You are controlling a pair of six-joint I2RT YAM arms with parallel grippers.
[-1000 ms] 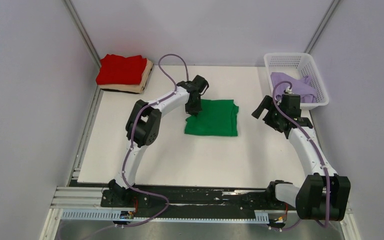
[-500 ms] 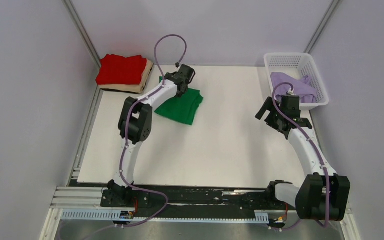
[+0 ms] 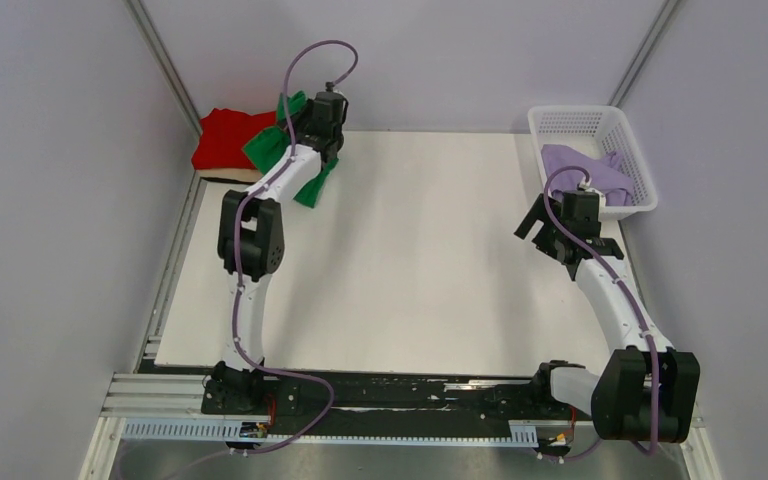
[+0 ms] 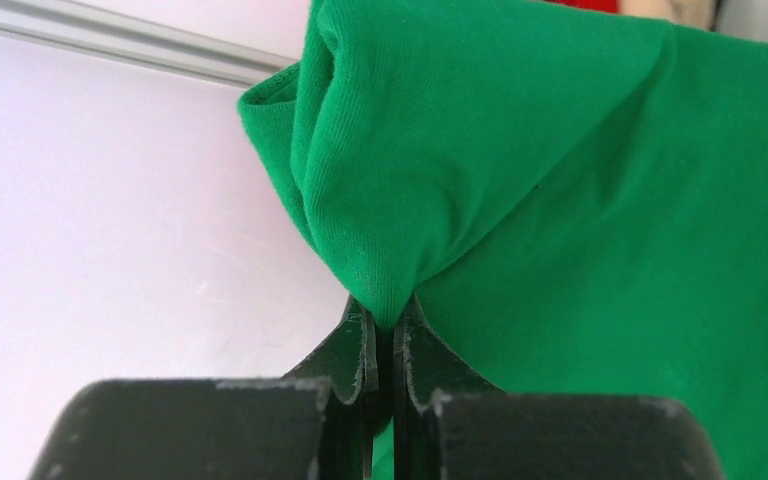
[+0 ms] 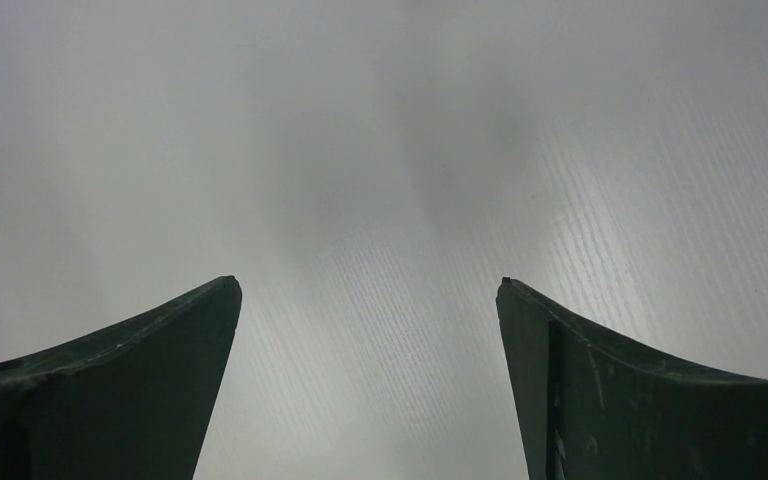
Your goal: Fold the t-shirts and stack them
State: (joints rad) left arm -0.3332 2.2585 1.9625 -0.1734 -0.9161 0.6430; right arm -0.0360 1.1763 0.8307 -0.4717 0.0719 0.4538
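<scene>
Our left fingers (image 4: 360, 345) were clamped on a bunched fold of the green t-shirt (image 4: 560, 200), holding it at the tabletop's (image 3: 430, 260) far left corner, just beside the red t-shirt (image 3: 222, 140). Our right fingers (image 5: 160, 350) stood wide apart over the tabletop near its right edge, holding nothing.

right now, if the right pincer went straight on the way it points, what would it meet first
Most likely the bare white table: the right pincer stands open, and only that surface shows beyond its tips. Depth is hard to judge from the wrist view.
</scene>
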